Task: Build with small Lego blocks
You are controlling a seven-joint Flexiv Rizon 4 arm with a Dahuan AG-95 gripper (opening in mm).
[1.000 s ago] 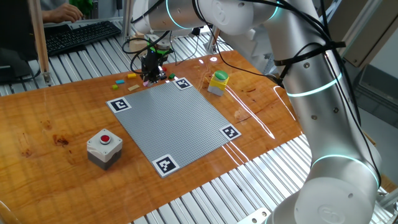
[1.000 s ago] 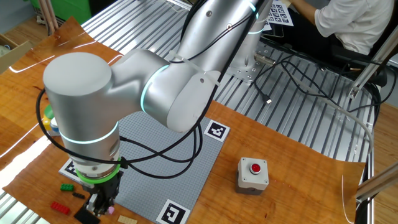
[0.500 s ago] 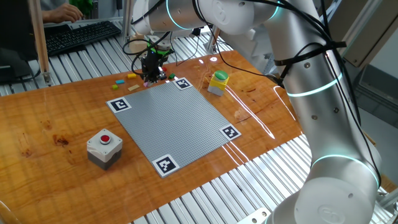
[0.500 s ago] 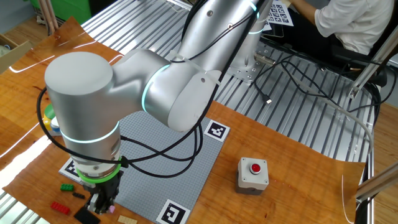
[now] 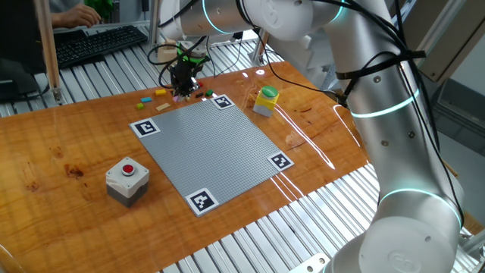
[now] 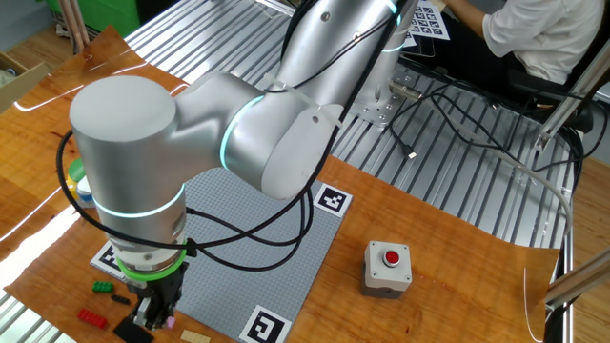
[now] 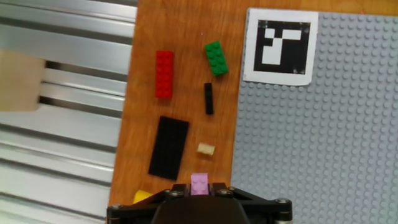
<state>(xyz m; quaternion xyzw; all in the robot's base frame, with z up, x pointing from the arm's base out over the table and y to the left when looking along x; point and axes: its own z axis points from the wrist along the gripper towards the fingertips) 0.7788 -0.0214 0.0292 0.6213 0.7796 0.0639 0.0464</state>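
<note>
In the hand view my gripper (image 7: 199, 188) is shut on a small pink brick (image 7: 199, 182), held above the wood just left of the grey baseplate (image 7: 311, 130). Under and ahead of it lie a red brick (image 7: 164, 74), a green brick (image 7: 216, 58), a thin black brick (image 7: 209, 98), a flat black plate (image 7: 169, 145), a tiny tan piece (image 7: 206, 149) and a yellow brick (image 7: 142, 196). In one fixed view the gripper (image 5: 182, 91) hangs at the baseplate's (image 5: 212, 148) far corner. In the other fixed view the gripper (image 6: 152, 314) is by the green (image 6: 99, 286) and red (image 6: 91, 316) bricks.
A yellow box with a green round top (image 5: 266, 100) stands right of the baseplate's far corner. A grey box with a red button (image 5: 126, 180) stands at its near left. More loose bricks (image 5: 161, 92) lie left of the gripper. A pale wooden block (image 7: 22, 81) lies on the metal slats.
The gripper has risen a little off the table with the pink brick in it. The loose bricks have not moved.
</note>
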